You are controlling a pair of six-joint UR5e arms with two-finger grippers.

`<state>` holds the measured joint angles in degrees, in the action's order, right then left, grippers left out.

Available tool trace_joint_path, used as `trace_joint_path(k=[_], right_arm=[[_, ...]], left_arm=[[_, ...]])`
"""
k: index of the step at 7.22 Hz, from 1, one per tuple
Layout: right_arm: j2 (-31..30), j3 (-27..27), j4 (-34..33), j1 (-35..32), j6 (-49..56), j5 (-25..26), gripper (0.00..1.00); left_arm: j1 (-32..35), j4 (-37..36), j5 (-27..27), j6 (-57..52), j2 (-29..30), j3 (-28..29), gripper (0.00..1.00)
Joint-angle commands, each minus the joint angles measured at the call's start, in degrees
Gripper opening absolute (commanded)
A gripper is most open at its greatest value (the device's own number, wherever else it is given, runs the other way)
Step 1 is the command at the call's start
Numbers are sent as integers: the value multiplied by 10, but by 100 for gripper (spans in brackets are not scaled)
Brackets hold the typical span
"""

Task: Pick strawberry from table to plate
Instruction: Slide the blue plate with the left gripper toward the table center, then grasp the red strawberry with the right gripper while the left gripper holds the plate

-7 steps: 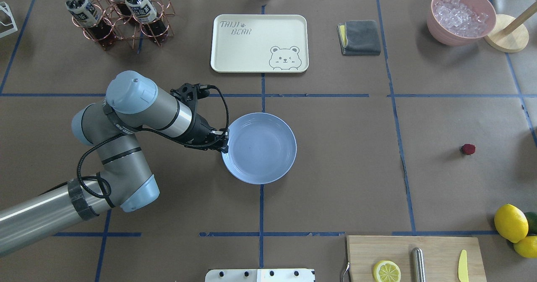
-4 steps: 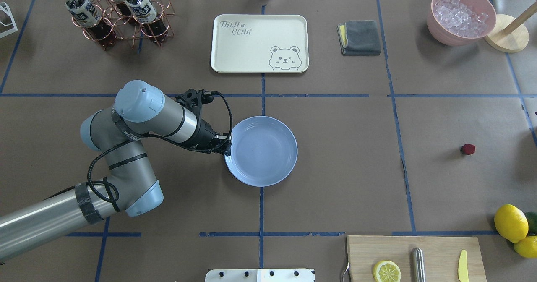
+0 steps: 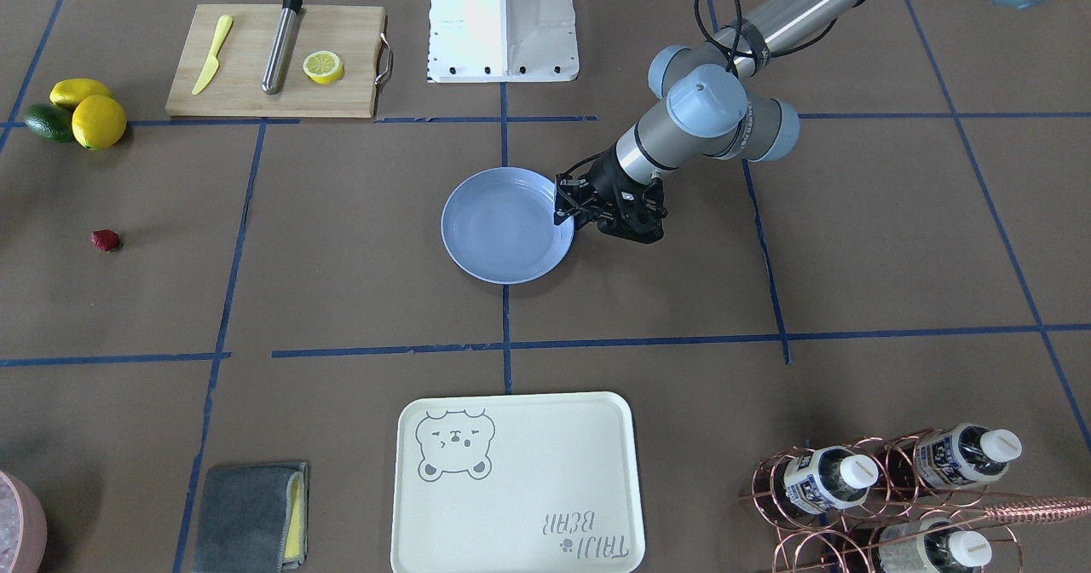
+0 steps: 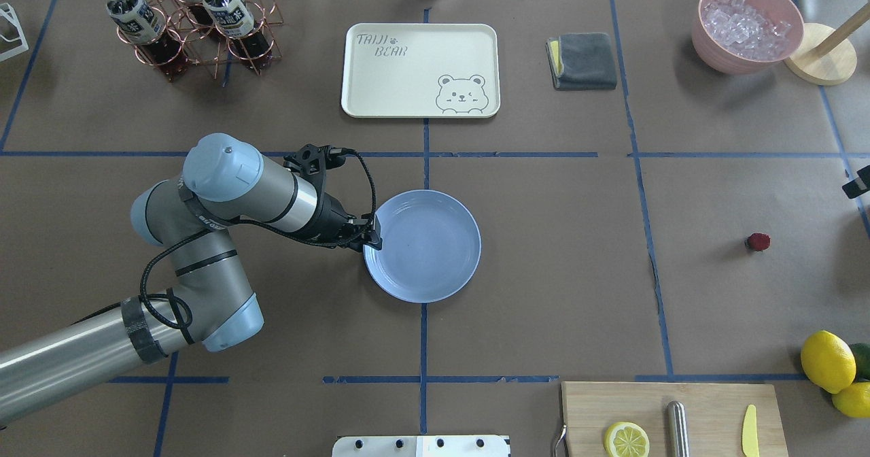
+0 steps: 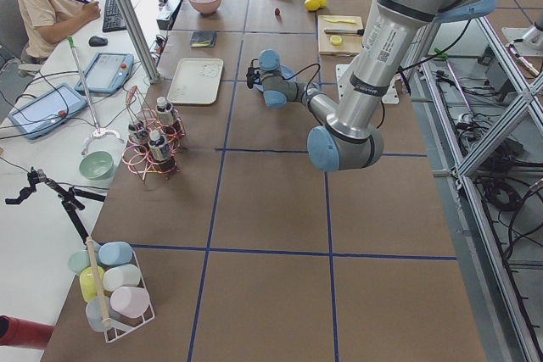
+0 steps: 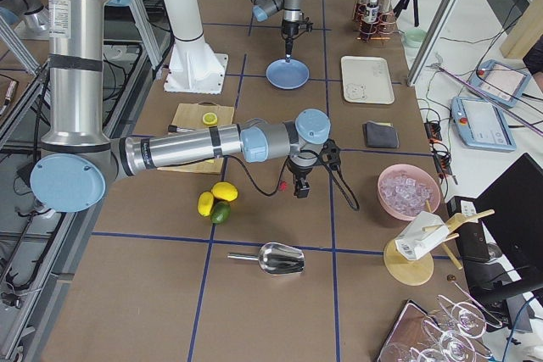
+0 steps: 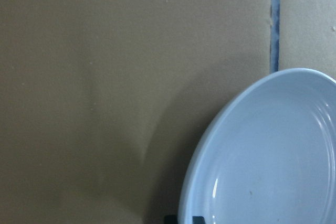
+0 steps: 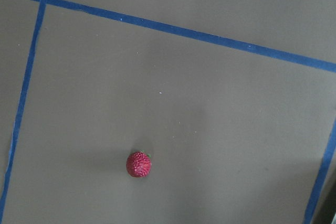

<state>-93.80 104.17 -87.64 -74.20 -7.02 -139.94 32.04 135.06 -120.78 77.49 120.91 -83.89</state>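
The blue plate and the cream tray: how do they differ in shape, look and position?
The plate is round and plain light blue; the tray is rectangular, cream, with a printed bear and lettering. The plate has the left gripper at its rim; the tray lies apart from both arms. Both are shallow and empty.

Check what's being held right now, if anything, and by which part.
The left gripper is letting go of the plate's rim, on the side toward that arm. The strawberry lies unheld on the table.
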Motion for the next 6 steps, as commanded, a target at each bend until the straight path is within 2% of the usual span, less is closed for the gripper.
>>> trace_joint_path(k=[1,2,4,5,6], right_arm=[[-16,-2,121,74,-157,47,100],[-37,-11,202,120,-222,93,100],[-44,-73,365,177,-342,140,98],[-44,-96,410,198,-377,168,94],[-42,-101,413,204,-379,168,95]], left_arm=[[5,4,0,3,-1,-12,92],[5,4,0,21,-1,-19,92],[5,4,0,26,-1,-23,92],[5,4,0,26,-1,-23,92],[5,4,0,27,-1,-23,92]])
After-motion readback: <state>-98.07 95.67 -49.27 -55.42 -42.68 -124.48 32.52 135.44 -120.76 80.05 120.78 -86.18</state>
